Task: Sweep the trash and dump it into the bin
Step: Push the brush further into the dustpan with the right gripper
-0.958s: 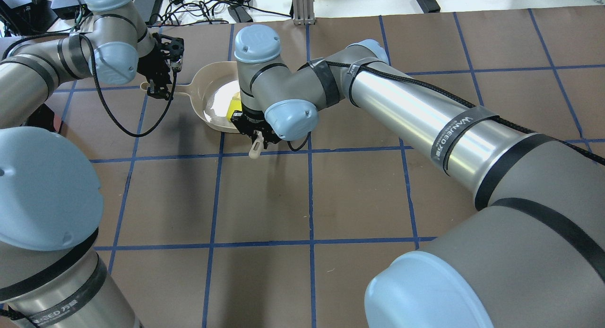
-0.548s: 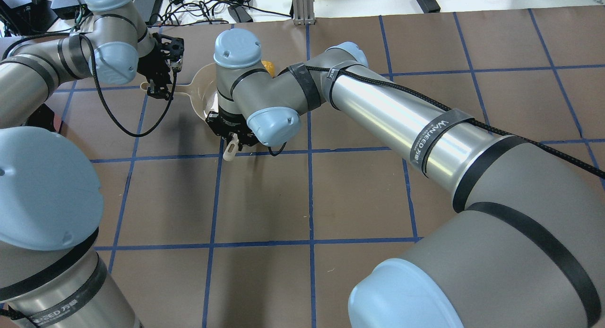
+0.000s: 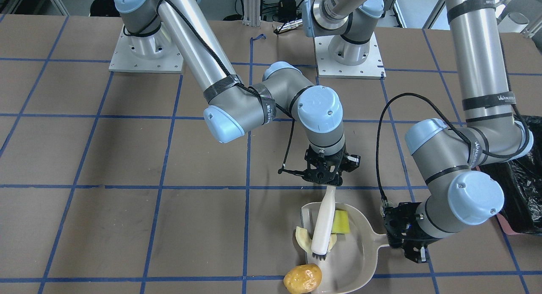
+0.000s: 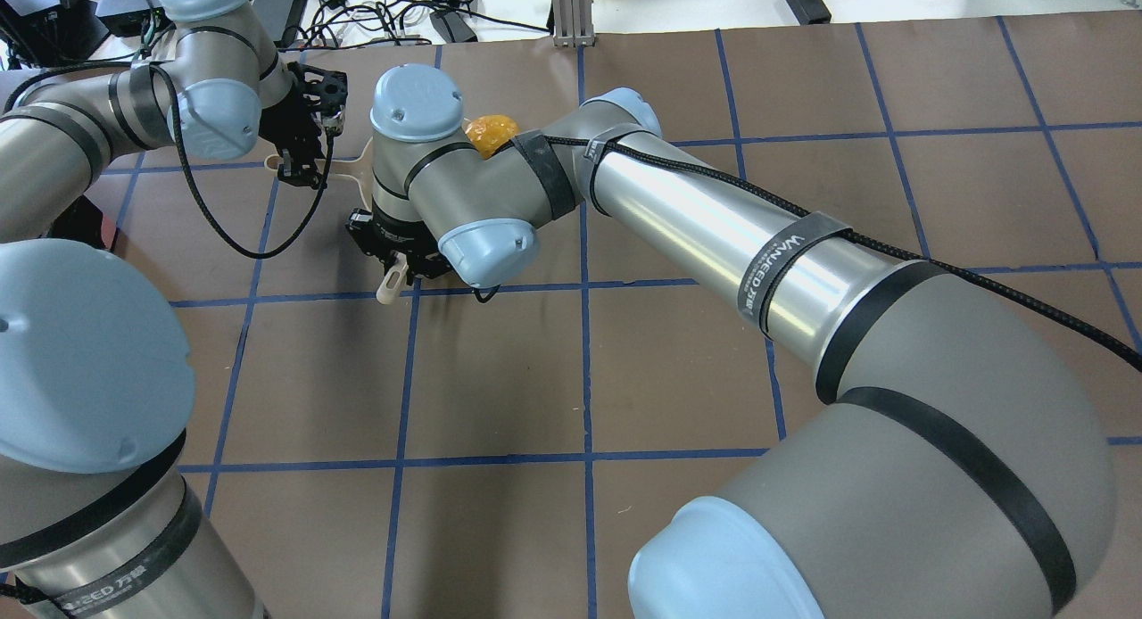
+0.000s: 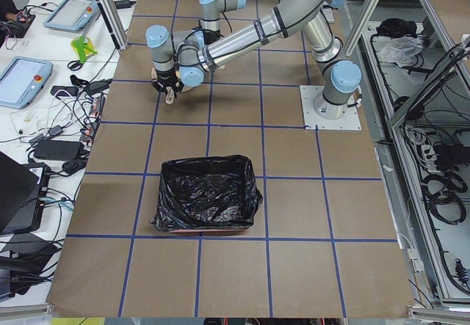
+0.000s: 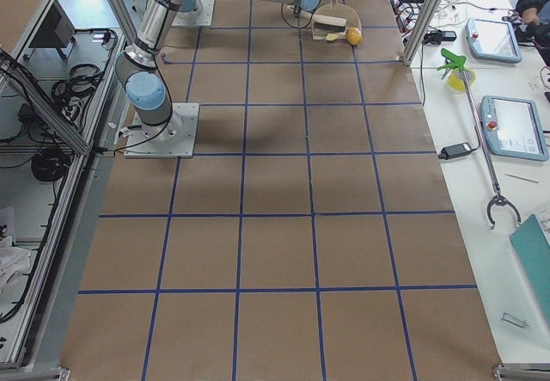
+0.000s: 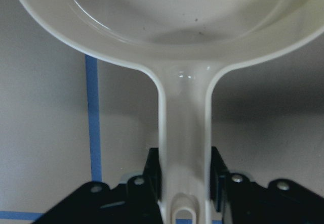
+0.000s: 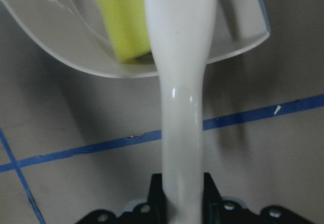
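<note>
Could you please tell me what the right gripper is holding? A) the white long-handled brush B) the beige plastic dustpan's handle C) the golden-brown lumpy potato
A: the right gripper is shut on the handle of the white long-handled brush, while the left gripper holds the beige plastic dustpan by its handle.

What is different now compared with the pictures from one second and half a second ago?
The right gripper, shut on the white plastic brush, slid toward the robot's left across the beige plastic dustpan, uncovering the golden-brown lumpy potato in the overhead view. Nothing was taken or released. The left gripper kept holding the dustpan's handle in the same place.
</note>
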Robot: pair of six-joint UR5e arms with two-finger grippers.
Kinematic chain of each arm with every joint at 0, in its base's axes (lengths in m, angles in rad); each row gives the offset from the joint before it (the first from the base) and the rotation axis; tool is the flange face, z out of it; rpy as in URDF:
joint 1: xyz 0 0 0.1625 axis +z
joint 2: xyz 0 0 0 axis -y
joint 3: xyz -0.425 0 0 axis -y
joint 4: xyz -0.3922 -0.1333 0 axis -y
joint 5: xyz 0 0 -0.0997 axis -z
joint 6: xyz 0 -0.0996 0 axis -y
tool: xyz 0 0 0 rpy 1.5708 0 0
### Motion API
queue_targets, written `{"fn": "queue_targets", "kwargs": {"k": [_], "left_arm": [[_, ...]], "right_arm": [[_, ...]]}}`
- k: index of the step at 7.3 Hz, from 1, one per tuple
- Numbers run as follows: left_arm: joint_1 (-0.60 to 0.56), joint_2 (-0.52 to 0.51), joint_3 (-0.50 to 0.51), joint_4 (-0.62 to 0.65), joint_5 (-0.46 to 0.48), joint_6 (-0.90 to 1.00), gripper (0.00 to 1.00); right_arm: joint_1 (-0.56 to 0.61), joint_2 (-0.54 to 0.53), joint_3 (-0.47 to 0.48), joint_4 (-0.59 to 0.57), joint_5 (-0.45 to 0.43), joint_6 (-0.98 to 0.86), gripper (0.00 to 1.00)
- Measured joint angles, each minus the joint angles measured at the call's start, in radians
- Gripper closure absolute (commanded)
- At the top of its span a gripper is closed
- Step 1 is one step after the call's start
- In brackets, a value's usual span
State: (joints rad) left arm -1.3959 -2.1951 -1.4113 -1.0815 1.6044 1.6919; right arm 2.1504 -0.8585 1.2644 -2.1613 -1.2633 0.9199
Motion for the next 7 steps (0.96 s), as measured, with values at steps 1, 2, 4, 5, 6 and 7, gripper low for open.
{"fn": "queue_targets", "kwargs": {"k": [1, 2, 4, 5, 6, 7], "left_arm": [[0.000, 0.000, 0.000, 0.000, 0.000, 0.000, 1.00], [0.001, 0.000, 0.000, 0.000, -0.001, 0.001, 1.00], [0.001, 0.000, 0.000, 0.000, -0.001, 0.003, 1.00], [0.002, 0.001, 0.000, 0.000, -0.001, 0.004, 1.00], [0.004, 0.001, 0.000, 0.000, -0.001, 0.005, 1.00], [0.005, 0.001, 0.000, 0.000, -0.002, 0.007, 1.00]], "right_arm": [[0.001, -0.004, -0.013, 0.003, 0.016, 0.012, 1.00], [0.001, -0.010, -0.019, 0.016, 0.018, 0.014, 1.00], [-0.004, -0.031, -0.017, 0.080, -0.035, 0.003, 1.00], [-0.009, -0.046, -0.011, 0.110, -0.056, 0.000, 1.00], [-0.014, -0.062, -0.006, 0.149, -0.083, -0.015, 1.00], [-0.017, -0.074, -0.001, 0.193, -0.128, -0.052, 1.00]]}}
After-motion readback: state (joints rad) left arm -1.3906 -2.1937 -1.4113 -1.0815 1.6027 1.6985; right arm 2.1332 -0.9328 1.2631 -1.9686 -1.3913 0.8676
